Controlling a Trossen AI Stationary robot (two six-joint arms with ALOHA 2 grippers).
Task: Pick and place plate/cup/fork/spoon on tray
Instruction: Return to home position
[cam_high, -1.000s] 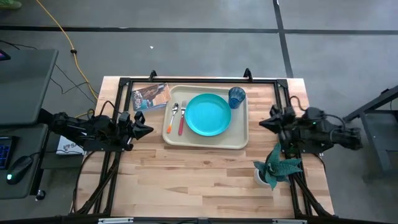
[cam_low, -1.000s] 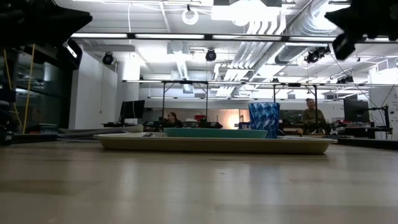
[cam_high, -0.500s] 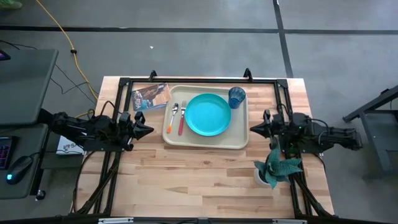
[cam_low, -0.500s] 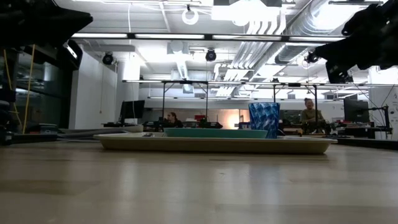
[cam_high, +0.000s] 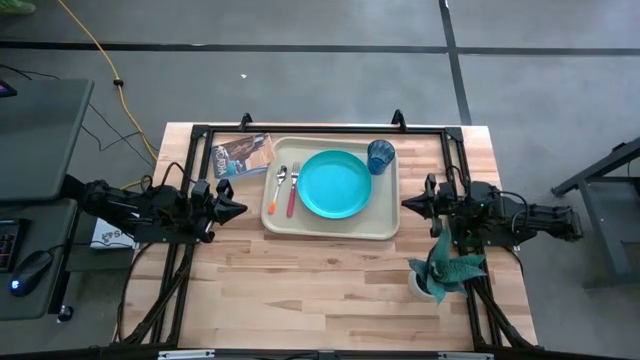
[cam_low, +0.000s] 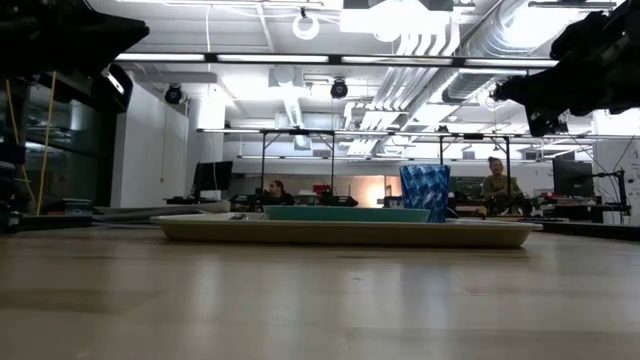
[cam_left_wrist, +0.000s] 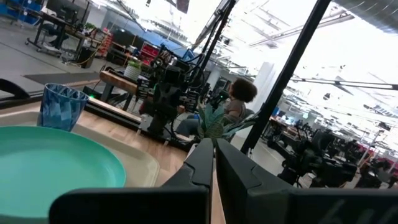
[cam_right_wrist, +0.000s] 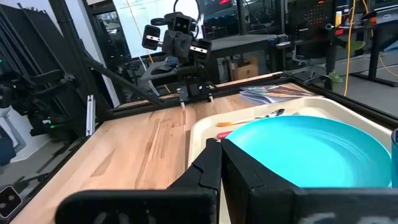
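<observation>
The beige tray (cam_high: 385, 228) lies at the table's far middle. On it rest the turquoise plate (cam_high: 334, 184), the dark-blue cup (cam_high: 380, 156) at its far right corner, and the orange-handled spoon (cam_high: 277, 186) and red-handled fork (cam_high: 293, 192) side by side at its left. My left gripper (cam_high: 240, 209) is shut and empty, left of the tray. My right gripper (cam_high: 406, 204) is shut and empty, just right of the tray. The plate (cam_right_wrist: 311, 149) shows at the lower right of the right wrist view; the plate (cam_left_wrist: 50, 168) and the cup (cam_left_wrist: 61, 107) show in the left wrist view.
A brown printed booklet (cam_high: 241, 155) lies at the far left beside the tray. A white pot with a teal plant (cam_high: 440, 270) stands at the near right, close under my right arm. Bare wood stretches along the near half of the table (cam_high: 320, 290).
My right gripper has gone toward the table's left edge, closer to the tray's right rim, and has come lower in the low view. My left arm and the things on the tray have kept still.
</observation>
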